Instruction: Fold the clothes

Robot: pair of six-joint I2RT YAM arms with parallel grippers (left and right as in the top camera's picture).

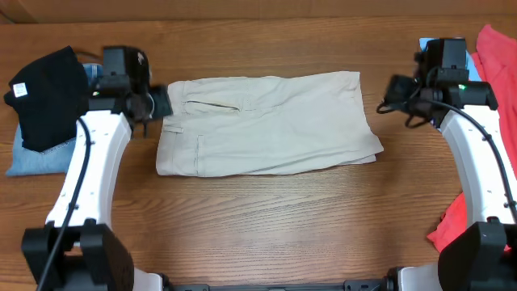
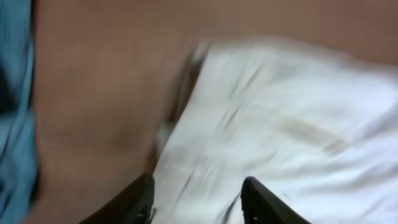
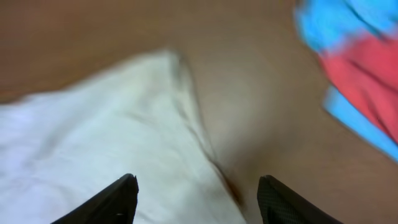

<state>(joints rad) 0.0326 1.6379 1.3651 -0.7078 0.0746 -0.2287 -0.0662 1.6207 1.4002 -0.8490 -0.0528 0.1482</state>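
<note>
Trousers [image 1: 266, 121]: pale beige, folded into a rough rectangle. They lie flat on the middle of the wooden tabletop [image 1: 266, 226], nearer its far edge than its near edge. A slit pocket shows on the top layer toward the left end. At the right near corner of the bundle the stacked layers sit slightly offset.

Left tool [image 1: 159, 103]: positioned at the left end of the trousers, by the far corner of the bundle. In the left wrist view its fingers [image 2: 140, 199] are spread, with beige cloth showing below and between them; nothing is pinched. This view is blurred.

Right tool [image 1: 393, 90]: positioned just off the right end of the trousers, apart from the cloth. In the right wrist view its fingers [image 3: 118, 199] are spread wide. The trouser edge and bare wood show between them, and nothing is held. This view is also blurred.

Other items:
- A black garment [image 1: 44, 93] lies on a blue denim piece [image 1: 28, 158] at the left edge of the tabletop.
- A red cloth [image 1: 497, 56] lies at the right edge toward the far corner, with a blue cloth [image 3: 311, 25] beside it
</note>
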